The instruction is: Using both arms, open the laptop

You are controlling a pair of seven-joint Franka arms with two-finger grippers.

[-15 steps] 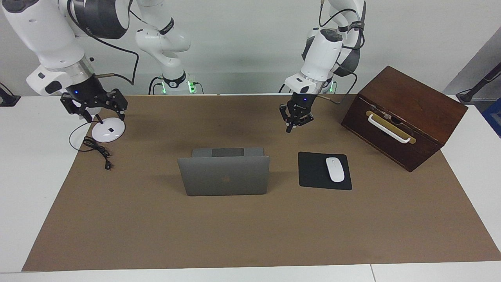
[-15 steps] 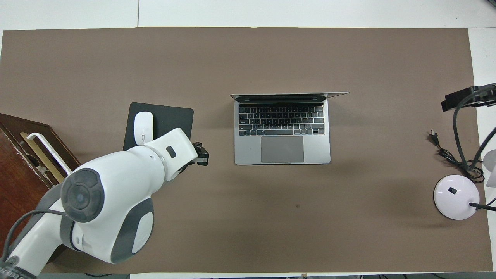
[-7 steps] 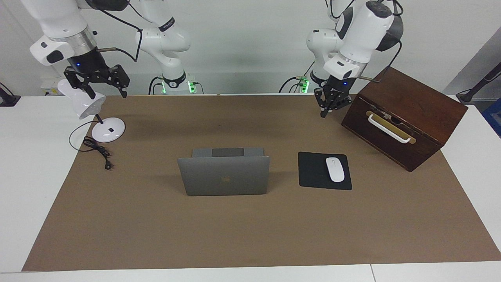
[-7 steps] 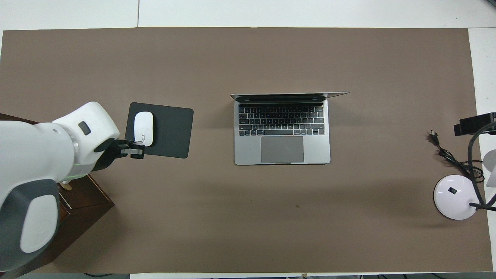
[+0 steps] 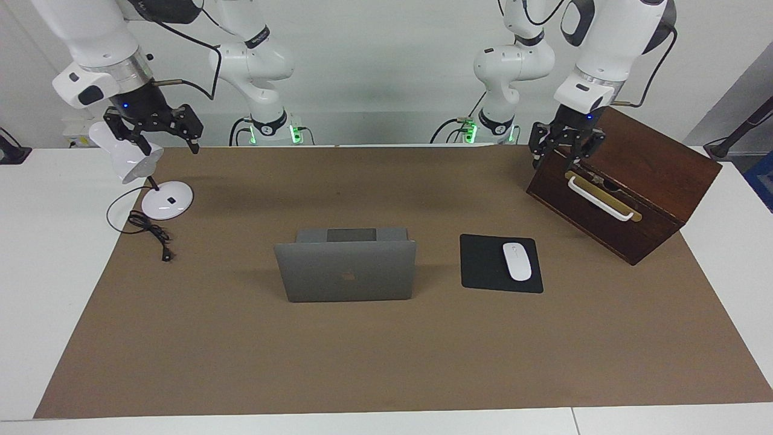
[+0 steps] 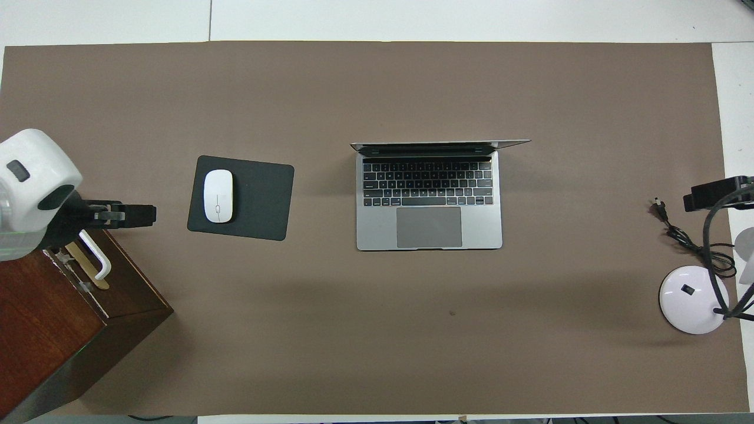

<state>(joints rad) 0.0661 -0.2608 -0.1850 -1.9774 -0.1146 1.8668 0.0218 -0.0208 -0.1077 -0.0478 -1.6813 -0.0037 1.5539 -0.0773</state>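
Laptop (image 5: 345,270) stands open at mid-bench on the brown mat (image 5: 386,362), lid upright with its logo facing away from the robots, keyboard toward them. Left gripper (image 5: 566,158) hangs over the wooden box (image 5: 640,175) at the left arm's end, fingers spread and empty. Right gripper (image 5: 162,143) hangs over the white lamp (image 5: 160,196) at the right arm's end, fingers wide, holding nothing. White mouse (image 5: 517,261) lies on the black mouse pad (image 5: 483,263) beside the laptop.
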